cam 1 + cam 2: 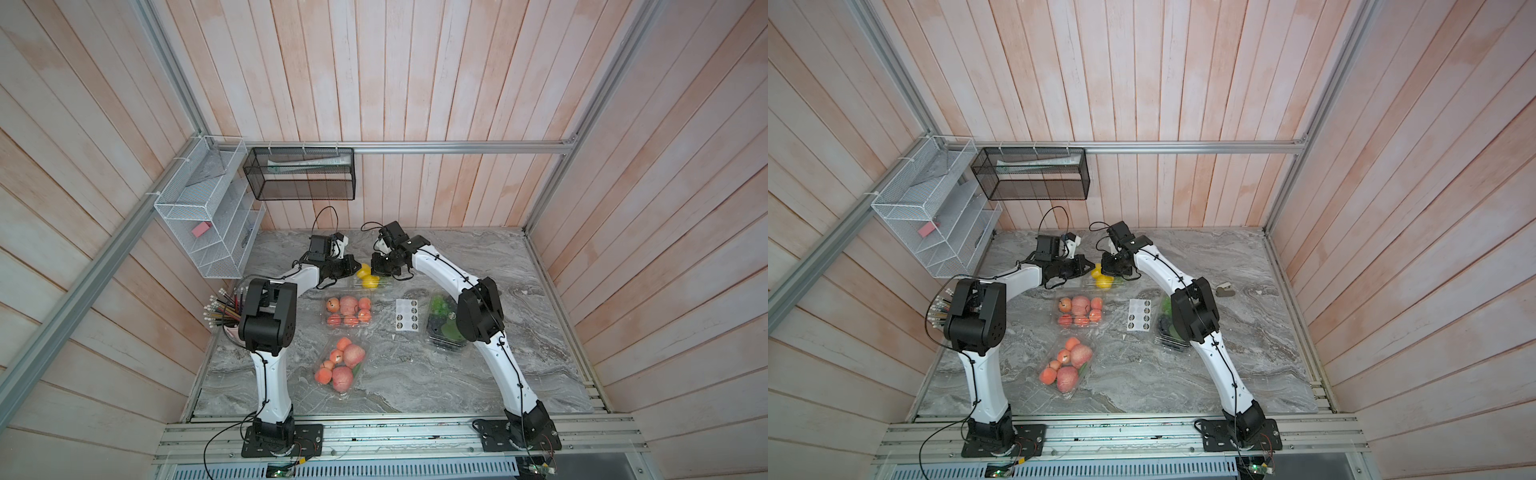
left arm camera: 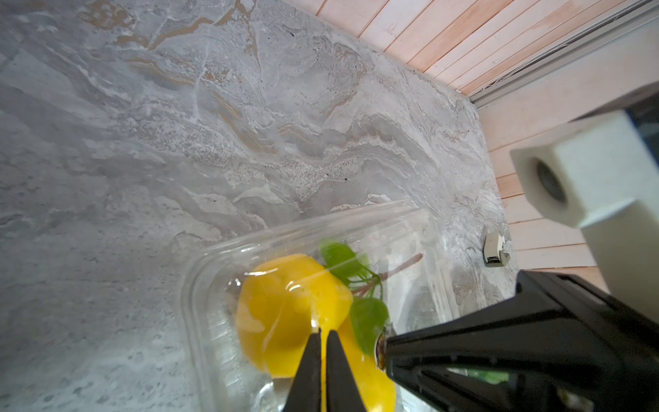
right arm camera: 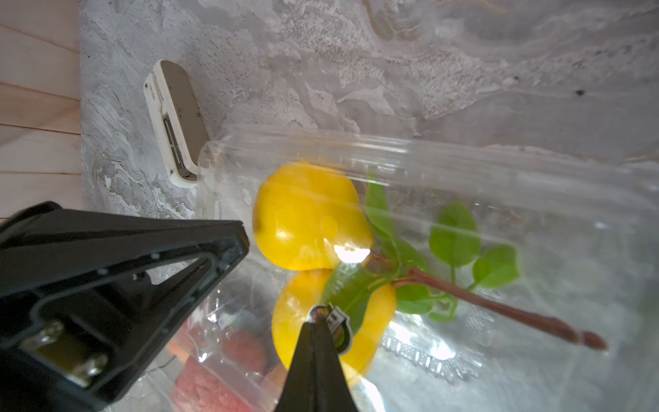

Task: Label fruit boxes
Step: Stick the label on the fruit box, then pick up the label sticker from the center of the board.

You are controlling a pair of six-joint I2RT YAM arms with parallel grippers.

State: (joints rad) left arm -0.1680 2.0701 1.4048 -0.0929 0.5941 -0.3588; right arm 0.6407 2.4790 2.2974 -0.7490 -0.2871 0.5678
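Left gripper (image 2: 322, 333) sits at the 9 o'clock end of the yellow box (image 1: 368, 282). Its fingers are nearly together with only a thin slit, and there is nothing between them. The tips are over the clear lid, but whether they touch it I can't tell. The yellow box is at 12 o'clock on the worktop (image 1: 415, 386). The right gripper (image 3: 317, 319) is at its 3 o'clock end, clamped tight on a round sticker (image 3: 335, 326) held just over the lid above one yellow fruit. The apple boxes (image 1: 347, 311) lie at 6 o'clock of the yellow box, one behind the other, with no stickers seen on them. The sheet (image 1: 406, 316) is at 3 o'clock of them, and the grape box (image 1: 442, 328) is further toward 3, half hidden under the right arm. Risks, judged: the sticker may stay stuck to the finger on release, or fold, because the thin lid flexes under the press. The light box may skid if the left gripper isn't bracing it. The gripper tips are close together and could knock. Writing: the sticker has dark print with a pale rim, too blurred to read. The sheet's labels are too small to read, and no brand shows.
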